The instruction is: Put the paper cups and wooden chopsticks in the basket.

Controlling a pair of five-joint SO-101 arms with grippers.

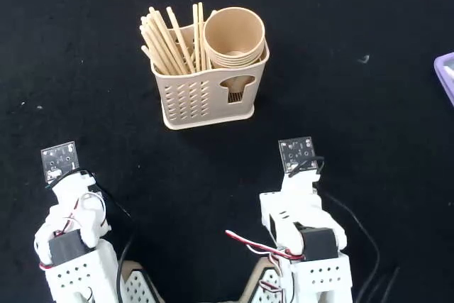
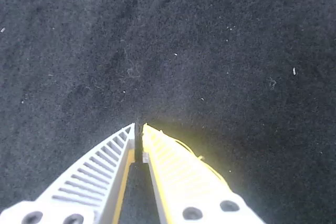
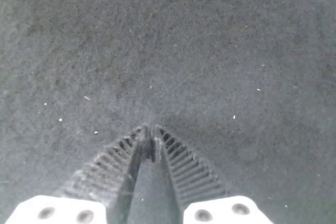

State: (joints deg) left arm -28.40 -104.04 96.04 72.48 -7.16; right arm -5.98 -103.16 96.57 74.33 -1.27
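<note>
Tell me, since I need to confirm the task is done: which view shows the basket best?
The high view: the basket stands whole on the table, chopsticks and stacked paper cups inside. The wrist views face the black table past the shut left gripper and right gripper.

Right claw (image 3: 151, 136): found closed, the tips pressed together just above the desk.
Fingers (image 3: 184, 169): dark and ribbed, seen converging to a single point.
Desk (image 3: 210, 51): black cloth-like surface observed beneath the claw.
Specks (image 3: 86, 97): pale lint noted, scattered across the desk.
</note>
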